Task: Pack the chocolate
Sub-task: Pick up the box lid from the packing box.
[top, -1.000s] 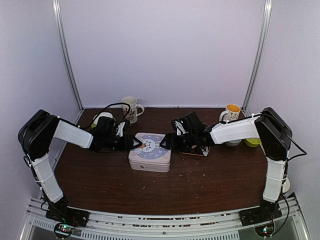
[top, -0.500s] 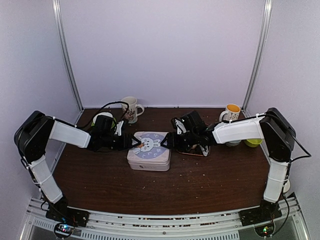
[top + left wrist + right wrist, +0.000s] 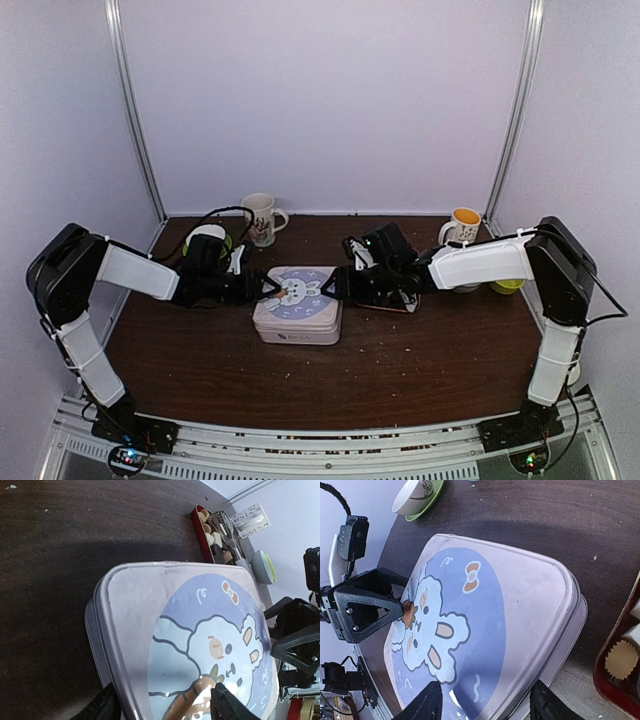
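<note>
A pale lilac tin [image 3: 297, 305] with a rabbit lid stands mid-table, lid on. My left gripper [image 3: 268, 290] reaches over its left edge. In the left wrist view one finger lies on the lid [image 3: 175, 630] by the carrot and the other against the tin's side, left gripper [image 3: 167, 705] part open over that edge. My right gripper [image 3: 330, 285] straddles the right edge of the tin [image 3: 510, 610] the same way, right gripper [image 3: 487, 702]. The chocolate [image 3: 206, 522], brown and cream lumps, lies in a red tray [image 3: 199, 520] with tongs [image 3: 227, 530] beyond the tin.
A patterned mug [image 3: 262, 217] stands at the back, a white mug [image 3: 463, 224] with a yellow inside at the back right. A cup on a green saucer [image 3: 205, 240] sits behind my left arm. A green bowl [image 3: 507, 285] is at the right. Crumbs dot the table.
The right gripper's jaws have narrowed over the tin's edge. The tin has slid a little to the left, and my left arm has drawn back with it.
</note>
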Motion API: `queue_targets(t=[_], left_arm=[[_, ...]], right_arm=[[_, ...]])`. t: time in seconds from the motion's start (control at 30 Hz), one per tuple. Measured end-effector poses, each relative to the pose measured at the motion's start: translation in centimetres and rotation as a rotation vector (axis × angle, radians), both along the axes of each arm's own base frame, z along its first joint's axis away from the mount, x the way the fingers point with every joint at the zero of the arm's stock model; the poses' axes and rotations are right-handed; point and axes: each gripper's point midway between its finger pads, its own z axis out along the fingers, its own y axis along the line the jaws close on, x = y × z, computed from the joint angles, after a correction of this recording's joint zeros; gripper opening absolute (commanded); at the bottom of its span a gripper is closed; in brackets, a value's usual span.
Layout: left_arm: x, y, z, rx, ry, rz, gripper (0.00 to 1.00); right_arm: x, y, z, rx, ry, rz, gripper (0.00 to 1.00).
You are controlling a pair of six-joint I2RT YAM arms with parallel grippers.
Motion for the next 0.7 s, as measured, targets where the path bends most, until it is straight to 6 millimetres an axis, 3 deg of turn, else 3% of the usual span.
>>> queue_targets(t=[0.3,0.7], left_arm=[[-0.3,-0.1,0.1,-0.013,-0.001,-0.013,0.64],[-0.3,-0.2,0.2,-0.021,-0.002,-0.012,0.64]], right_arm=[[-0.4,-0.1,-0.2,-0.014,0.000,0.012,0.76],[-0.8,0.3,1.0,0.011,-0.023,0.044,0.77]])
